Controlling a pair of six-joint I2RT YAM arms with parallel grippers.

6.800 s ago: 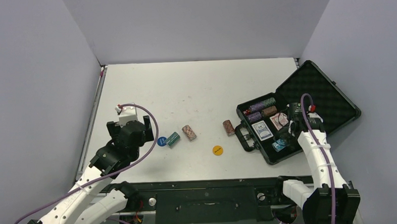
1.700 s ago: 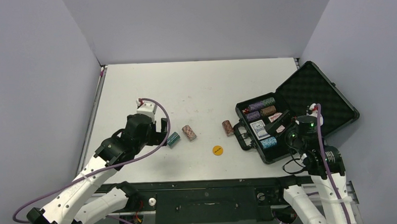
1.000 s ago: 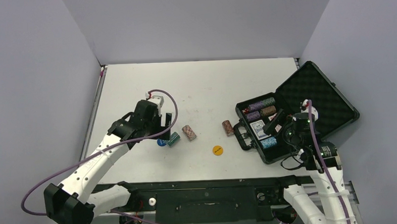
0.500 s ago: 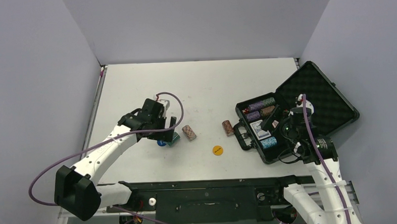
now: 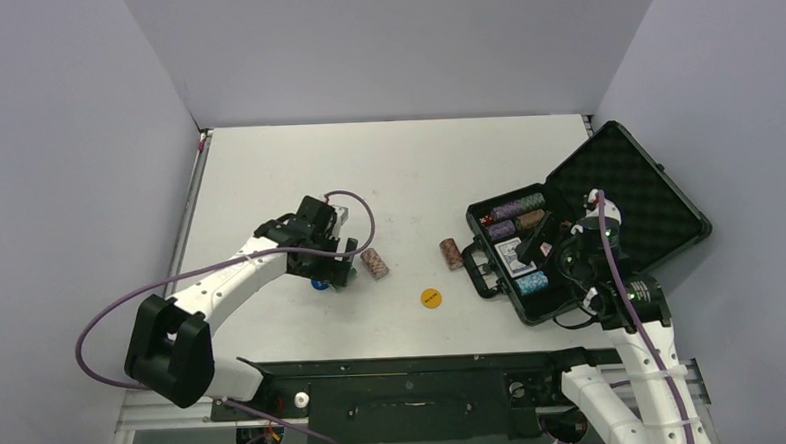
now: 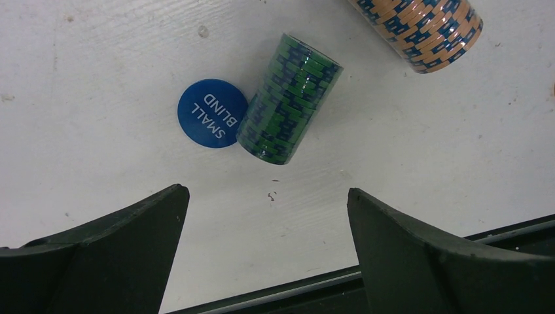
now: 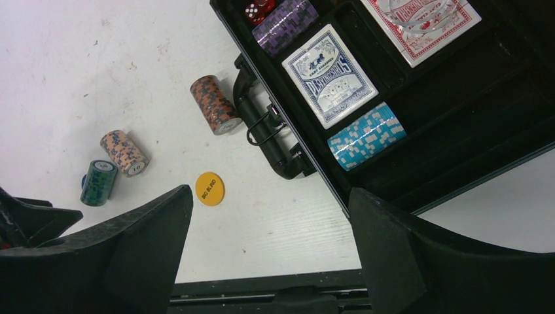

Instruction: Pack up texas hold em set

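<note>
Big white table (image 5: 386,162), with the black case (image 5: 637,171) sitting open on its right side. The lid leans back and the handle (image 7: 265,131) faces the loose stuff.

The left claw (image 6: 265,196) hangs spread wide over the middle-left of the table with nothing in it. The right claw (image 7: 269,193) is also wide open and empty, up above the case's front edge.

Inside the case, a blue deck (image 7: 329,75) and a red deck (image 7: 419,19) lie side by side. There's a light-blue stack (image 7: 366,135) in the slot nearer the front and a purple stack (image 7: 285,18) toward the back.

Three stacks are out on the table, all on their sides. The green stack (image 6: 288,98) is right below the left claw, the tan stack (image 6: 419,29) is just beside it, and the reddish stack (image 7: 214,104) is close to the handle.

The blue disc (image 6: 211,122) touches the green stack. The yellow disc (image 7: 209,188) lies alone between the tan and reddish stacks, nearer the arms. The dice (image 7: 256,8) are tucked in next to the purple stack.
</note>
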